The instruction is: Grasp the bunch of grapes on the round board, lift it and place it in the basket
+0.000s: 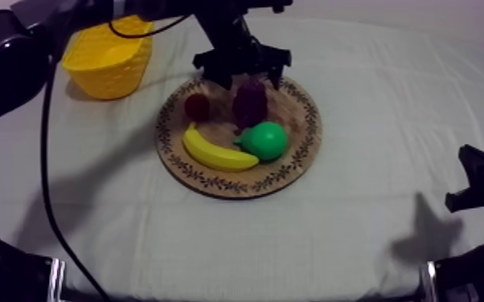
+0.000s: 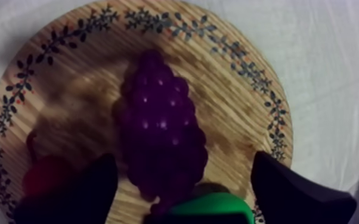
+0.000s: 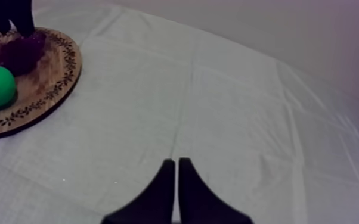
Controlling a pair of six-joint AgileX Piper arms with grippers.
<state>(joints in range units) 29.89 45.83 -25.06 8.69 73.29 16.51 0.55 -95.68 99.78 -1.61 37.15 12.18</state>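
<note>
The purple bunch of grapes (image 1: 250, 103) lies at the back of the round wooden board (image 1: 297, 157), with a small red fruit (image 1: 197, 107) to its left. My left gripper (image 1: 252, 79) hangs open just over the grapes. From the left wrist its fingers (image 2: 80, 190) stand wide apart on either side of the grapes (image 2: 161, 128), not touching them. The yellow basket (image 1: 104, 56) stands at the far left, holding nothing that I can see. My right gripper (image 3: 176, 190) is shut on nothing, low at the table's right (image 1: 478, 185).
A banana (image 1: 217, 153) and a green pear (image 1: 265, 140) lie on the board's front half, close below the grapes. From the right wrist, the board (image 3: 45, 89) sits far off across bare cloth. Bare cloth lies between board and basket.
</note>
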